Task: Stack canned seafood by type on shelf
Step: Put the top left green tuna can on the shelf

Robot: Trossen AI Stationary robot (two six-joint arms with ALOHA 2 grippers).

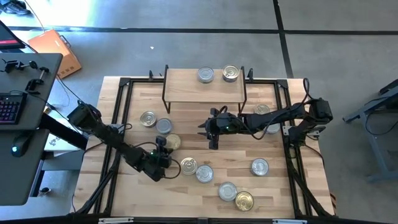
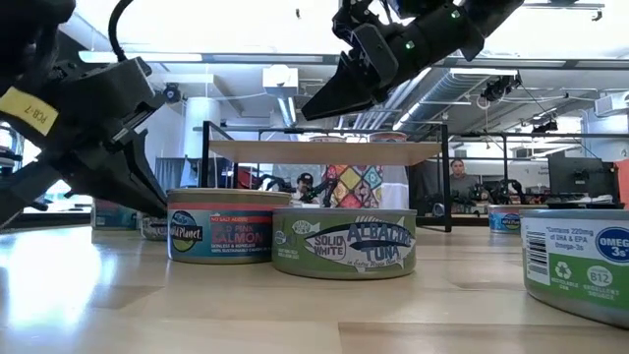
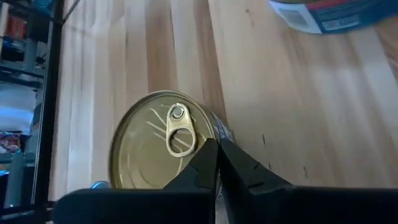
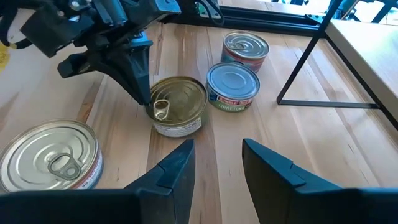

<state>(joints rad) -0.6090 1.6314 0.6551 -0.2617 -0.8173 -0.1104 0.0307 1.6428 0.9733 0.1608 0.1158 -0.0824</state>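
The left gripper [image 1: 166,147] sits low at about 9 o'clock from the table's middle, its fingertips [image 3: 214,163] pressed together, 1 against the other, at the rim of a gold-lidded tin [image 1: 172,142] without clamping it; the wrist view shows the closed tips meeting beside the pull tab. Up at 11 o'clock from that tin lie 2 more tins touching each other, a gold-tinted one [image 1: 148,119] and a plain silver one [image 1: 163,126]. At 5 o'clock from the left gripper, a pair of tins rests side by side, a gold one [image 1: 188,165] and a silver one [image 1: 204,173].

The shelf [image 1: 186,92] stands at the table's 12 o'clock edge, a light-wood board on black legs, carrying 2 silver-topped tins [image 1: 206,75] [image 1: 231,73] near its far right part, close but apart.

The right gripper [image 1: 213,138] hangs above the table's middle, just at 6 o'clock from the shelf's front edge, its jaws apart and gripping nothing; its wrist view looks past the open fingers [image 4: 177,167] at the left gripper and the gold tin.

Further right, 2 tins show partly under the right arm, another [image 1: 260,167] lies alone at 4 o'clock, and 2 more, silver [image 1: 227,190] and gold [image 1: 244,200], touch near the 6 o'clock edge
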